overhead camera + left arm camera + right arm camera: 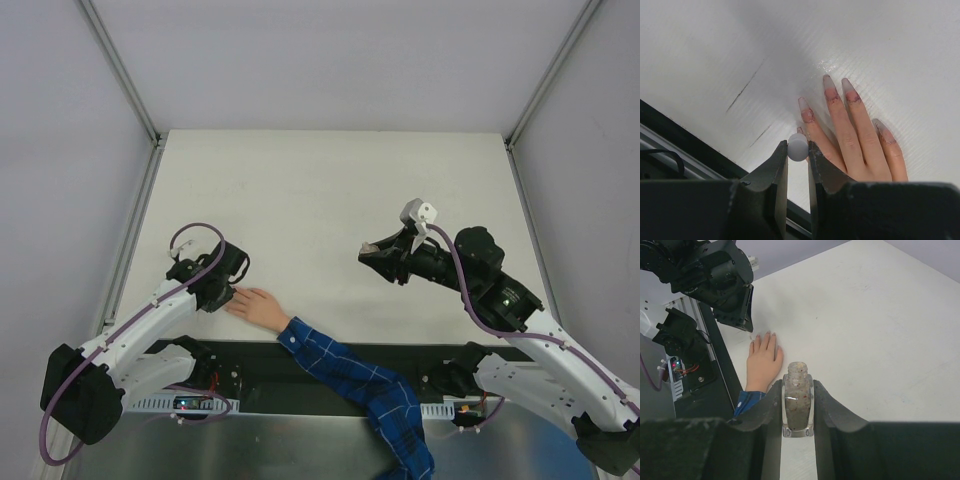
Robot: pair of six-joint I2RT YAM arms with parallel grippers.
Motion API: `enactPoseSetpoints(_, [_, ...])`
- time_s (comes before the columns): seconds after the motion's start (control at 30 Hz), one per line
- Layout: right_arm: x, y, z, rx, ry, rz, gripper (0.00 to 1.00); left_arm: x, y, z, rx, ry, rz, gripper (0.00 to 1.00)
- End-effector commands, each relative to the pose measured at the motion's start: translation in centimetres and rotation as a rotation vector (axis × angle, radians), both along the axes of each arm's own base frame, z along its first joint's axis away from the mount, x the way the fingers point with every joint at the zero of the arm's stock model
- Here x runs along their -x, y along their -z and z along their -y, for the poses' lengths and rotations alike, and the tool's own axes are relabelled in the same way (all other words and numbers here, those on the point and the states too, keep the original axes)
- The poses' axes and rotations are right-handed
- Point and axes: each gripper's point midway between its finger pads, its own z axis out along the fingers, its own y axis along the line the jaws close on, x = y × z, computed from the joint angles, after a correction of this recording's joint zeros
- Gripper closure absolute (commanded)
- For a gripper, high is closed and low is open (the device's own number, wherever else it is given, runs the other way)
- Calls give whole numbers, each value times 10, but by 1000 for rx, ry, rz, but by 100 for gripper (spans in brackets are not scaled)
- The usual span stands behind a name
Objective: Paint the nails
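**Applicator poised beside the fingertips, bottle held in reserve**

The hand [258, 306] is laid flat and palm down at about 7 o'clock on the tabletop [330, 180]. Its plaid sleeve [350, 375] trails toward 5 o'clock and its fingers are spread toward 10 o'clock, so that each fingertip is exposed from above. The nails [829, 84] are seen as long, pale tips with reddish smears at their bases. In the left wrist view they lie at 1 o'clock of the left claw [798, 152], near it but apart.

The left claw is drawn narrow around a small white cap [798, 145], judged to be the handle of the brush. The bristles are hidden beneath it, so contact with a nail cannot be confirmed.

The right claw [798, 388] is closed on a small clear bottle [797, 410], which is kept upright with its neck uncovered. It is parked at 3 o'clock of the hand, well apart, presumably so that nothing spills and the brush can be redipped without the work area being crowded.

The painting is judged to be partly done. A fine, light approach to one nail is called for next.
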Motion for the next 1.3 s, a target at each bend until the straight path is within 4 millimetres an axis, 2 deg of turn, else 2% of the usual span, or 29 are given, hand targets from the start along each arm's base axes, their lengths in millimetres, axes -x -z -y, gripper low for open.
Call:
enactPoseSetpoints(0.0, [0,-18,-4,-53,-18,42,100,4,-1,-9,-30,-29,-7,100])
enactPoseSetpoints(0.53, [0,-17,-5,-56,-22,39,100,10,2,0,20,-11,-32,100])
enactPoseSetpoints(1.0, [1,-17,-5,-58,-28,38,100,18,12,-2,29,-28,-48,100])
enactPoseSetpoints(1.27, [1,-17,-6,-58,-30,38,100,6,-6,-3,22,-29,22,100])
